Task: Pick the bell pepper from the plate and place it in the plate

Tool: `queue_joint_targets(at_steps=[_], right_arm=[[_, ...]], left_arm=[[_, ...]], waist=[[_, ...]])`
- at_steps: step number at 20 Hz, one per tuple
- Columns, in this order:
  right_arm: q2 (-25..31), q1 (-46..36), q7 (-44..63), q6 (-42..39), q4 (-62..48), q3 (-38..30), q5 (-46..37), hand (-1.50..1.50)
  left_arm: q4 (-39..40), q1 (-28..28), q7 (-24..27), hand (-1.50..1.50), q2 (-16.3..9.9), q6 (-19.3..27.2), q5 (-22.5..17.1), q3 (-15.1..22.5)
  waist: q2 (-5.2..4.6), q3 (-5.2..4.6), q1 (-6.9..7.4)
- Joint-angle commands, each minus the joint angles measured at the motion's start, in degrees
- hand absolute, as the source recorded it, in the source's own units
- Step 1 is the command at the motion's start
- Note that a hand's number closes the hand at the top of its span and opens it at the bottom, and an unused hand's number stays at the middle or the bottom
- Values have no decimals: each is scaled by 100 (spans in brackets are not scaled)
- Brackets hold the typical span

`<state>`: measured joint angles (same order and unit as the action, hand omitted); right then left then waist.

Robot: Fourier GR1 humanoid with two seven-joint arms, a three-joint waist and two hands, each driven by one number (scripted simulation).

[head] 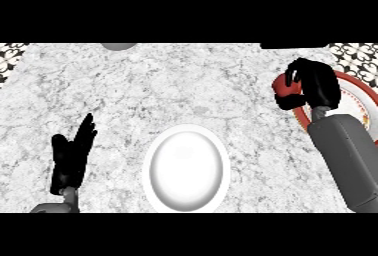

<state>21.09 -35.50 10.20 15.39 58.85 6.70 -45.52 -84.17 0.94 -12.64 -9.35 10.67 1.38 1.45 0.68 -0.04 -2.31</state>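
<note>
Head view. Counter [148, 95]: grey-white speckled stone, patterned tile visible at the top left and top right corners.

White plate [186, 169]: sits at lower centre of the counter, nothing on it.

Red-rimmed plate [363, 100]: at the right edge, partly cut off by the frame and partly covered by the right forearm.

Right hand [314, 85]: over the left part of the red-rimmed plate, fingers and thumb curled round the bell pepper [284, 89]. Only a red patch of the pepper shows, at the hand's left side, between the curled fingers; the rest is hidden by the hand. Cannot tell whether the pepper touches the plate or is lifted off it.

Left hand [71, 157]: at lower left, well apart from the white plate, fingers straight and pointing up, holding nothing.

Grey rounded object [118, 46]: at the top edge, mostly cut off; cannot identify.
</note>
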Motion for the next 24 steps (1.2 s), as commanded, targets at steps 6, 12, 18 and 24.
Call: queue_joint_targets(at_steps=[6, 12, 18, 24], right_arm=[[653, 687, 1574, -143, 1773, -737, -223, 150], [810, 692, 647, 276, 474, -1487, 85, 150], [1089, -25, 336, -59, -637, -1828, 234, 150], [1217, -285, -164, -187, -2038, -1887, 154, 150]], left_arm=[[-411, -249, -145, 0, 92, -1, 202, 246], [53, 115, -15, 0, 199, -88, 194, 141], [123, -34, 284, 0, 409, -3, 355, 247], [183, 227, 73, 0, 356, -89, 253, 95]], waist=[[-39, 2, 186], [-77, 6, 256], [-85, 6, 303], [-107, 9, 350]])
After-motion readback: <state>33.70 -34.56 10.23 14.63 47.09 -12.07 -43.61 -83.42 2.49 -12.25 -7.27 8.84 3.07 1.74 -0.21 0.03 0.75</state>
